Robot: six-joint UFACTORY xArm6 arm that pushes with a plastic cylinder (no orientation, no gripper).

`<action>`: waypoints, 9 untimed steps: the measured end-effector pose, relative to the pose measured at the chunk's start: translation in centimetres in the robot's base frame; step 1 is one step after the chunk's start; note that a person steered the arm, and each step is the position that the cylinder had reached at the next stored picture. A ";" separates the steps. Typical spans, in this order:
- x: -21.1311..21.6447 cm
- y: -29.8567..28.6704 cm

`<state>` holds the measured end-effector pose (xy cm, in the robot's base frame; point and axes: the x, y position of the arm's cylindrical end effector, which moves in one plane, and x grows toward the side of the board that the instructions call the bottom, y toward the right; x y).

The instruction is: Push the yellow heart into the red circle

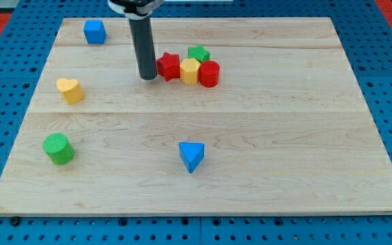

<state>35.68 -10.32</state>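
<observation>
My tip (148, 77) stands just left of the red star (169, 66), well apart from the yellow heart (69, 89) at the bench's (250, 170) left. No hand here (only a rod). Risk: the red circle (209, 73) is packed against the yellow block (190, 70) and green star (199, 53), so the heart could scatter the cluster.

The pale wooden bench (264, 136) is carrying eight blocks. A blue cube (94, 31) is sitting toward eleven o'clock, a yellow heart (70, 90) toward nine, a green cylinder (58, 148) toward eight and a blue triangle (192, 156) near six. Just above centre, a red star (169, 66), yellow block (190, 70), red circle (209, 73) and green star (199, 54) are clustering together, touching.
</observation>
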 end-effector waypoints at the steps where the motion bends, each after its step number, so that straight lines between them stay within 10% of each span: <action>1: -1.3 -5.3; 4: 3.9 -15.5; 9: 9.7 -5.4</action>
<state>45.36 -15.75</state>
